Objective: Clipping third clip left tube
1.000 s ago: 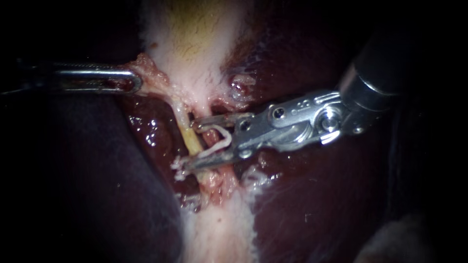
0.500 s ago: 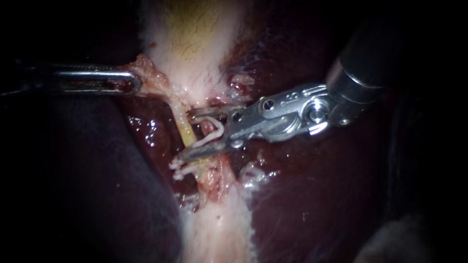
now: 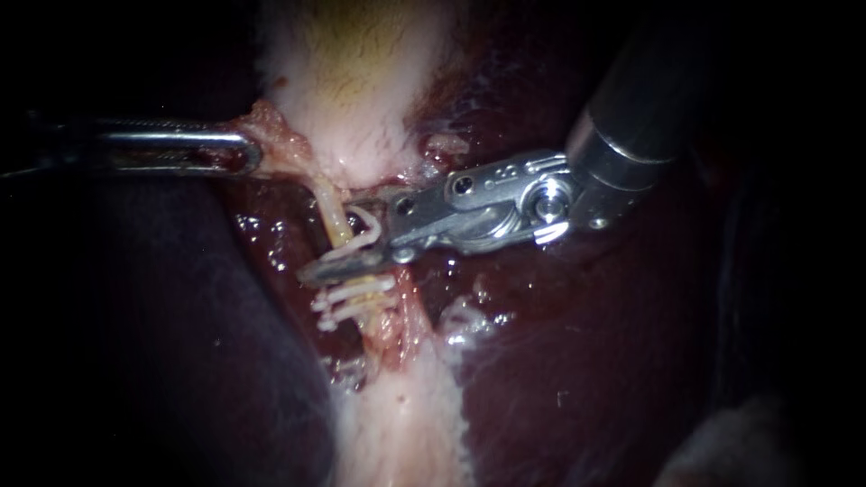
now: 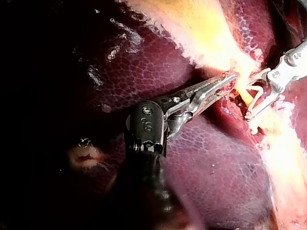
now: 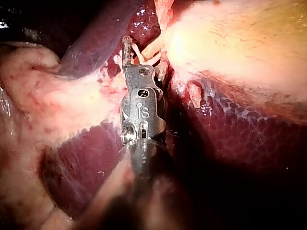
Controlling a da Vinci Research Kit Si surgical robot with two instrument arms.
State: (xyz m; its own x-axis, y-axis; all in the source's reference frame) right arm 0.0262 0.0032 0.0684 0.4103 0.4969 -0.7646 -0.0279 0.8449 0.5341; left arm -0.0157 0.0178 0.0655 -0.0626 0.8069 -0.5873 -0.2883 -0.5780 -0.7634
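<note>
The right instrument [image 3: 338,242] slants in, its claw half open, holding a clip [image 3: 370,236] around the left tube [image 3: 334,215]. The left instrument [image 3: 245,151] lies level, its claw pinching tissue [image 3: 271,126].

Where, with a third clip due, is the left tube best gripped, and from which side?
I would take the bare yellow stretch of the left tube just above the two clips, coming across it from the right: it runs near upright there, and the right instrument holds its open clip astride it.
</note>
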